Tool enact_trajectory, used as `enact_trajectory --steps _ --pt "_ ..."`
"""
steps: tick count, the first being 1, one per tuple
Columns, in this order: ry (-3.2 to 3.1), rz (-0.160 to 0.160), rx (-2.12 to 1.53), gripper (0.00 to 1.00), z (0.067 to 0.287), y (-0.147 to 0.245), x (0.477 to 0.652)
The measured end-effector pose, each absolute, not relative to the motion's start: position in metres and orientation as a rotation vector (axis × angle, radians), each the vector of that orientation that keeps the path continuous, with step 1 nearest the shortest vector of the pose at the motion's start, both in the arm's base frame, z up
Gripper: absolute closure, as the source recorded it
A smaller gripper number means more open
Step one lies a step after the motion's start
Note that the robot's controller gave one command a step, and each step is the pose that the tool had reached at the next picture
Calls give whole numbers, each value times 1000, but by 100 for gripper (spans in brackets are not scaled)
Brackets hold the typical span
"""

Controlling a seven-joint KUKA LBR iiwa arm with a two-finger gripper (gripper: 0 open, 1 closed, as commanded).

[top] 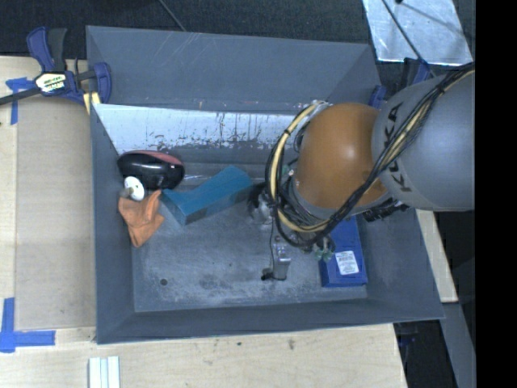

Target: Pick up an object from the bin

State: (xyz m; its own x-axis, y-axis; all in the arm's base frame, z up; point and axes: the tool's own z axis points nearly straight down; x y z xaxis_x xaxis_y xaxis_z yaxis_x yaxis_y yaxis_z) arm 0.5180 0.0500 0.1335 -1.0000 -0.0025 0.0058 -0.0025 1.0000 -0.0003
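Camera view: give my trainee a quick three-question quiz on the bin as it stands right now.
1. True or false: the gripper hangs over bare bin floor.
2. Which thing lies nearest the gripper? A) black mouse B) blue labelled box C) white ball
3. What colour is the crumpled cloth beside the teal block?
Key: 1 true; 2 B; 3 orange.

Your arm (428, 144), grey rounded casing, black KUKA lettering, orange domed wrist cover (339, 156), yellow and black cables (280, 168), metal gripper (277, 272).
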Motion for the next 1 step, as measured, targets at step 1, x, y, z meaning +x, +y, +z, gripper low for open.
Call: enact_trajectory --steps 1 --pt "-3144 -1 2 0 138 50 520"
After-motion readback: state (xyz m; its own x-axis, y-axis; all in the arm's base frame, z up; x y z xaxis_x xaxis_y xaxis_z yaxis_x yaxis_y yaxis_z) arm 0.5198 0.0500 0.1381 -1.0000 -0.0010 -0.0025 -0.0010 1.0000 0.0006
